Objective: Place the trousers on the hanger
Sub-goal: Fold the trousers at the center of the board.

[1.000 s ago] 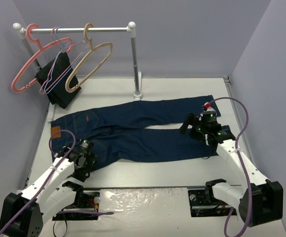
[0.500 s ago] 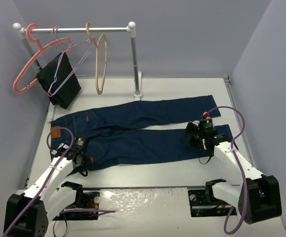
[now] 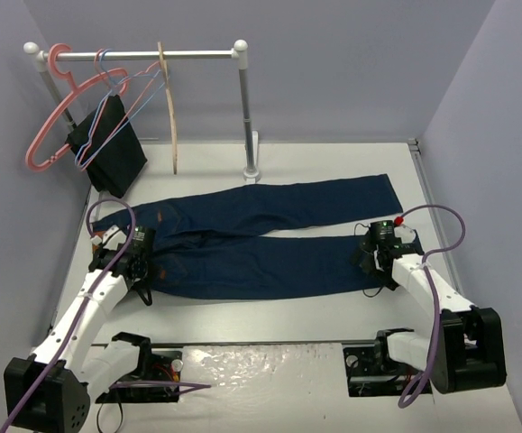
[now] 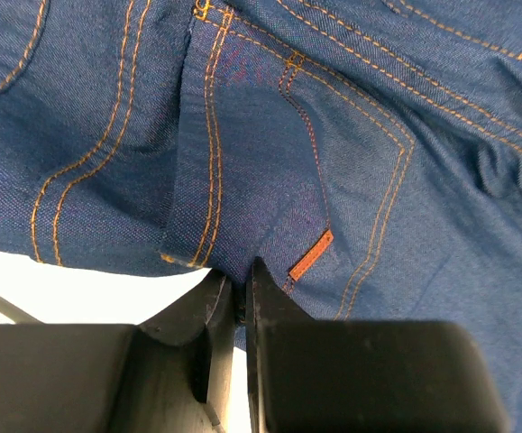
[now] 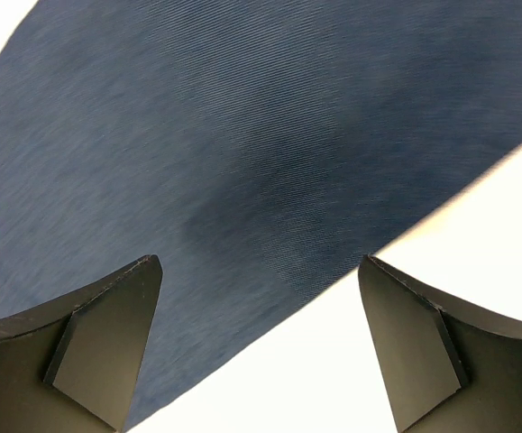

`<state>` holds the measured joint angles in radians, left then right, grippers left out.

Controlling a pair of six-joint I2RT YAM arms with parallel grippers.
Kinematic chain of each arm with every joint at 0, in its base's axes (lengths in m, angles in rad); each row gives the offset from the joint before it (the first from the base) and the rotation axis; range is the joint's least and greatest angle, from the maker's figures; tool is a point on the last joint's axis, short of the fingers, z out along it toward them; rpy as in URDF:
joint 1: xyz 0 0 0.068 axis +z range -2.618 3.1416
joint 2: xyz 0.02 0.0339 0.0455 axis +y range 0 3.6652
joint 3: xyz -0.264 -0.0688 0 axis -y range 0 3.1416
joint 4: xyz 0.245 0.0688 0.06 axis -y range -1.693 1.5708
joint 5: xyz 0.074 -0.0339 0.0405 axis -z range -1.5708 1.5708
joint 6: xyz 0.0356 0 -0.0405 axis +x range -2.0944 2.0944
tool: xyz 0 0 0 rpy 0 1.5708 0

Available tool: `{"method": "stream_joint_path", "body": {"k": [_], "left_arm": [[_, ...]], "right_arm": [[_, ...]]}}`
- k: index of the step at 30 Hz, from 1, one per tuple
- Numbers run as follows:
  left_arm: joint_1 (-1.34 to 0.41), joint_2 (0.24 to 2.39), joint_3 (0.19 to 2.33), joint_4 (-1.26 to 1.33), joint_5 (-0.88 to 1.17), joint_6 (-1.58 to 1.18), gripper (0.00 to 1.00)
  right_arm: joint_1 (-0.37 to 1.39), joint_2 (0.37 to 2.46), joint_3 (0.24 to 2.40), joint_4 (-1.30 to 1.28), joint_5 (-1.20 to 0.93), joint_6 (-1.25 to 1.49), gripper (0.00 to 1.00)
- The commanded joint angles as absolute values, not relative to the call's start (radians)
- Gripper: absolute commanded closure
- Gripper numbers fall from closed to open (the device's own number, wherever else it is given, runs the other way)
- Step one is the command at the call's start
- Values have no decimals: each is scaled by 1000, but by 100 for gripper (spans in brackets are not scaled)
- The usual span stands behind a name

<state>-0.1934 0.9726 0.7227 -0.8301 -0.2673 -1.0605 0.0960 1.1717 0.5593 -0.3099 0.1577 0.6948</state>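
Note:
The trousers [image 3: 261, 244] lie flat on the white table, waist at the left and both legs running right. My left gripper [image 3: 140, 271] is shut on the near edge of the trousers [image 4: 333, 135] by the waist, next to a small orange tab; denim is pinched between the jaws of that gripper [image 4: 242, 275]. My right gripper [image 3: 376, 257] hovers open over the near leg's end. In the right wrist view the leg's edge [image 5: 242, 135] crosses between the spread fingers of this gripper [image 5: 259, 271]. The wooden hanger [image 3: 172, 108] hangs edge-on from the rail.
A metal rail on a post [image 3: 247, 108] stands at the back. It also carries a pink hanger [image 3: 58, 108], thin wire hangers and a black cloth [image 3: 107, 149]. Grey walls close in on both sides. Bare white table [image 5: 477, 234] shows beside the leg.
My left gripper moved onto the waist's near edge and shut on the denim. My right gripper shifted right and nearer, over the leg's end. The wooden hanger swung round to edge-on.

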Motion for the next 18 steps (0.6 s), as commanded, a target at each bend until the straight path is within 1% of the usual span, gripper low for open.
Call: {"method": "stream_joint_path", "body": {"k": [1, 5, 14, 17, 18], "left_arm": [[-176, 992, 762, -812, -287, -980, 100], [-176, 996, 762, -786, -257, -972, 100], [-159, 976, 769, -772, -238, -929, 100], [-147, 971, 771, -774, -228, -910, 100], [-143, 970, 773, -776, -226, -905, 100]], "right_arm": [[72, 1167, 594, -376, 275, 785, 11], [72, 1161, 586, -382, 288, 818, 10], [72, 1263, 553, -328, 252, 878, 11], [72, 1295, 549, -302, 246, 878, 18], [72, 1304, 551, -296, 246, 877, 25]]}}
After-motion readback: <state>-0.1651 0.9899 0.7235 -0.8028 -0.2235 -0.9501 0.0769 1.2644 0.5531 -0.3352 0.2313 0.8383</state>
